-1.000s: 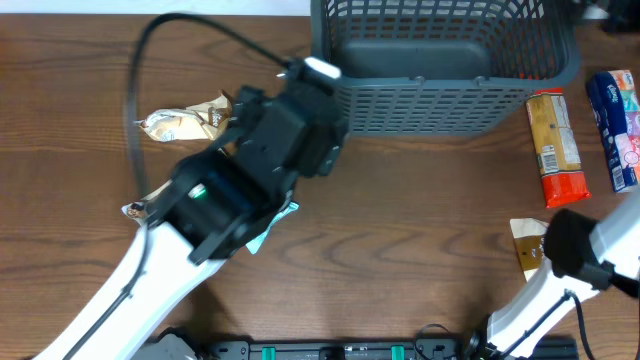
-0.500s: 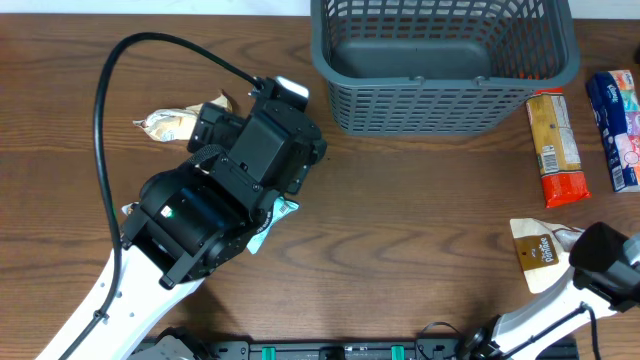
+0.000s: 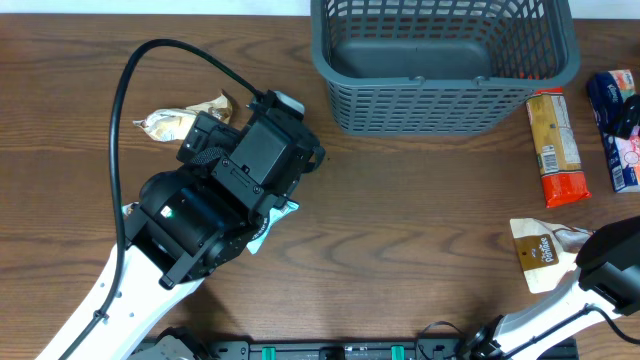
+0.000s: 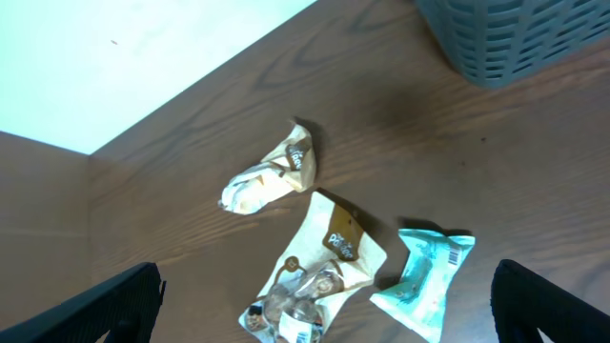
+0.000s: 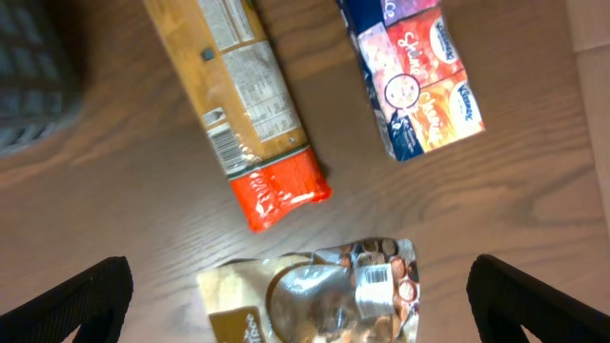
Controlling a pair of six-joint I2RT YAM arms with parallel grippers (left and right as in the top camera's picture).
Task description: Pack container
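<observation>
A grey-blue mesh container (image 3: 440,105) stands at the far edge of the wooden table (image 3: 400,220), right of centre. The left tool (image 4: 329,305) hangs released, fingers spread wide, above a cream pouch (image 4: 329,252) and a teal packet (image 4: 424,281). The right tool (image 5: 305,300), likewise spread wide, hovers over a silvery pouch (image 5: 324,281) beside a long orange packet (image 5: 238,105).

Brown wood table (image 3: 420,220) is being occupied by a grey mesh basket (image 3: 445,105) at its far edge. On the left, a cream wrapper (image 3: 185,120), tan pouch (image 4: 319,272) and teal packet (image 4: 424,276) are lying on the table. Right of the basket, a long orange packet (image 3: 553,145), blue-pink pack (image 3: 610,150) and beige pouch (image 3: 540,255) are lying on the table.
</observation>
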